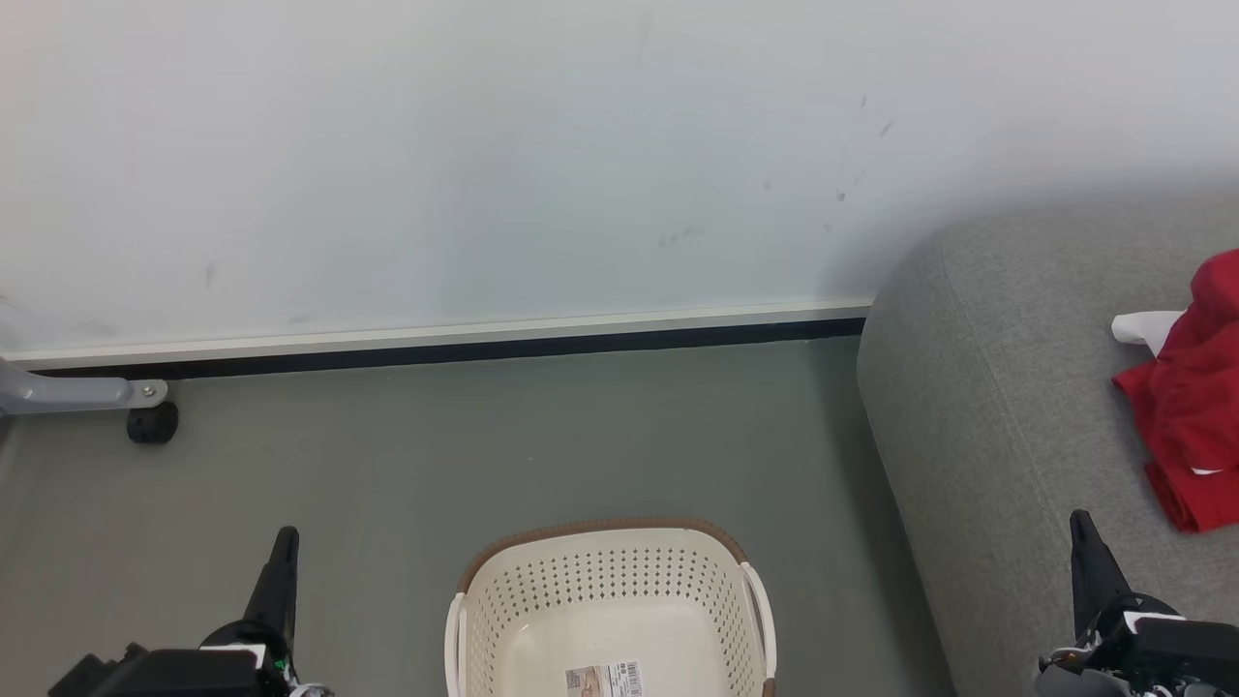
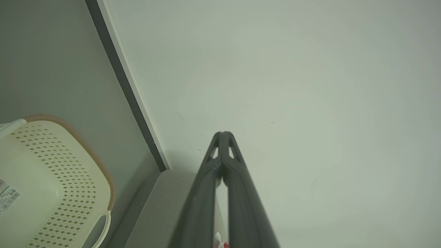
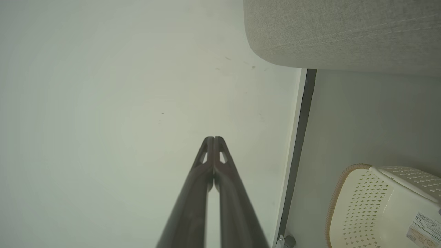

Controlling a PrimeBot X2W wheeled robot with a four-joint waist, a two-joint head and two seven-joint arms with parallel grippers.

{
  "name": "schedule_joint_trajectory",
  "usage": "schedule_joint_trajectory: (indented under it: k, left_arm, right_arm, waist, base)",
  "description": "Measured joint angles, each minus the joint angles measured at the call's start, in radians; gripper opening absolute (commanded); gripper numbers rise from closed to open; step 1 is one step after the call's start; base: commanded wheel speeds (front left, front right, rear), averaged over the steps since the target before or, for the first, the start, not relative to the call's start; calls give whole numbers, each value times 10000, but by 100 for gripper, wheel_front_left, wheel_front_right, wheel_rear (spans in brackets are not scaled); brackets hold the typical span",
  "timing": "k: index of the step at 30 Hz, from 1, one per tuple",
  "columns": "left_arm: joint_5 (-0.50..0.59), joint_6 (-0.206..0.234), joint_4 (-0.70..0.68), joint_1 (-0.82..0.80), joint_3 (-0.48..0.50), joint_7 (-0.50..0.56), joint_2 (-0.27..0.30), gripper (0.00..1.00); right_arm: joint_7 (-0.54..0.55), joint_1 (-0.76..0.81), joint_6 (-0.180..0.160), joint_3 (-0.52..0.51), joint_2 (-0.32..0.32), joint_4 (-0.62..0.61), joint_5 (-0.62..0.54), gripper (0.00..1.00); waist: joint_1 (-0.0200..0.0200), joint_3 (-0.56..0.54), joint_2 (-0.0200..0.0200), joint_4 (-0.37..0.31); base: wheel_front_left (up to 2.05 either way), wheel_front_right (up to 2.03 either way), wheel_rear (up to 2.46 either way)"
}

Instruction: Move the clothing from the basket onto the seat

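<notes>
At bottom edge of head view, left gripper (image 1: 286, 534) and right gripper (image 1: 1081, 519), both with fingers pressed together, holding nothing. Between them, basket (image 1: 600, 527) on grey floor (image 1: 465, 436), paper label (image 1: 605, 680) on its bare base. Further right, seat (image 1: 978, 387) with clothing (image 1: 1186, 407) lying crumpled on cushion (red, one white sleeve poking out). Beyond, white wall (image 1: 484, 145) with dark skirting (image 1: 436, 351).

The left gripper (image 1: 286, 538) and the right gripper (image 1: 1081, 523) are raised side by side, well apart. Both point forward, jaws pressed tightly together, and both are empty.
</notes>
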Motion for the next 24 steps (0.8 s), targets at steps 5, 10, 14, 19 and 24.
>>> schedule_joint_trajectory:
  k: [5,10,14,19,24]
  left_arm:
    - [0,0,0,0,0,0,0,0]
    - [0,0,0,0,0,0,0,0]
    - [0,-2,0,0,0,0,0,0]
    - [0,0,0,0,0,0,0,0]
    - [2,0,-2,0,0,0,0,0]
  right_arm:
    - [2,0,0,2,0,0,0,0]
    - [0,0,0,2,0,0,-2,0]
    - [0,0,0,2,0,0,0,0]
    - [0,1,0,2,0,-2,0,0]
    - [0,1,0,2,0,-2,0,0]
  waist:
    - [0,0,0,0]
    - [0,0,0,0]
    - [0,1,0,0]
    - [0,1,0,0]
    - [0,1,0,0]
  base:
    - [0,0,0]
    - [0,0,0]
    - [0,0,0]
    - [0,0,0]
    - [0,0,0]
